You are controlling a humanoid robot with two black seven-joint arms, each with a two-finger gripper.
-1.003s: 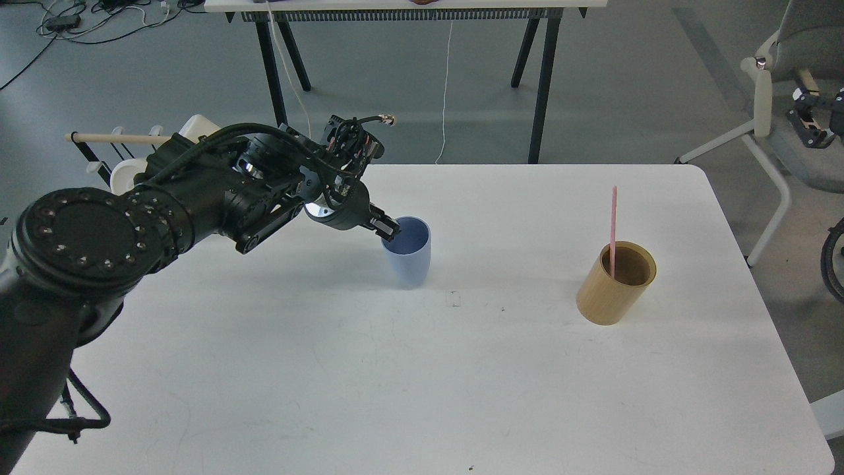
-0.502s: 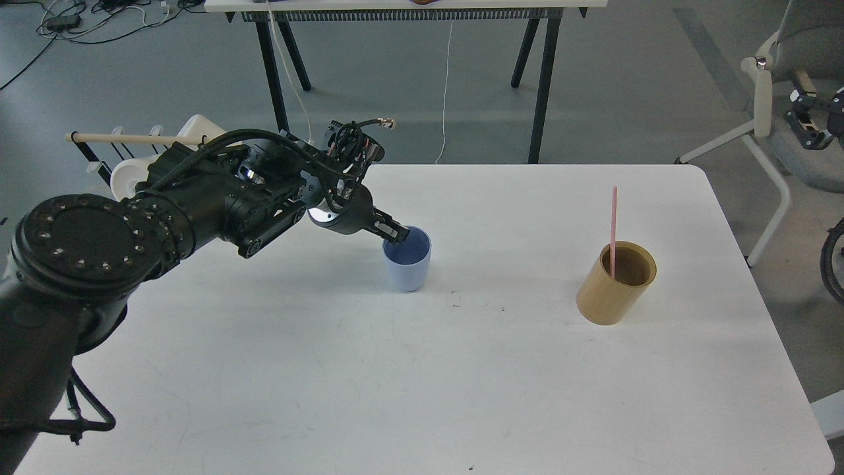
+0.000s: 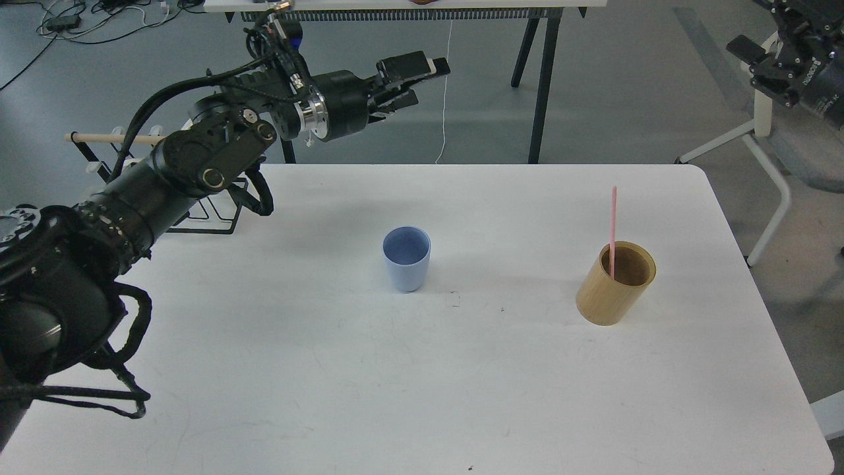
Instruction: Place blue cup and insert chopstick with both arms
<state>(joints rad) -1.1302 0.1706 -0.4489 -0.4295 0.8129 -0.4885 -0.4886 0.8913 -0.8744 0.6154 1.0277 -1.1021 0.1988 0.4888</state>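
Observation:
The blue cup [image 3: 407, 258] stands upright and empty on the white table [image 3: 422, 396], a little left of the middle. A tan bamboo cup [image 3: 615, 285] stands to its right with one pink chopstick [image 3: 613, 221] upright in it. My left gripper [image 3: 422, 80] is raised high above the table's back edge, well clear of the blue cup, with its fingers apart and nothing between them. My right arm shows at the top right corner; its gripper [image 3: 758, 63] is dark and partly cut off by the frame, and it holds nothing I can see.
A black wire rack [image 3: 211, 214] with a wooden dowel [image 3: 115, 138] stands at the table's left back edge. A second table [image 3: 409, 5] with black legs stands behind. A chair [image 3: 784, 145] is off the right side.
My left gripper has let go of the blue cup's rim and swung up and back, away from it. The cup stays standing on the table. My right arm has come further into view top right.

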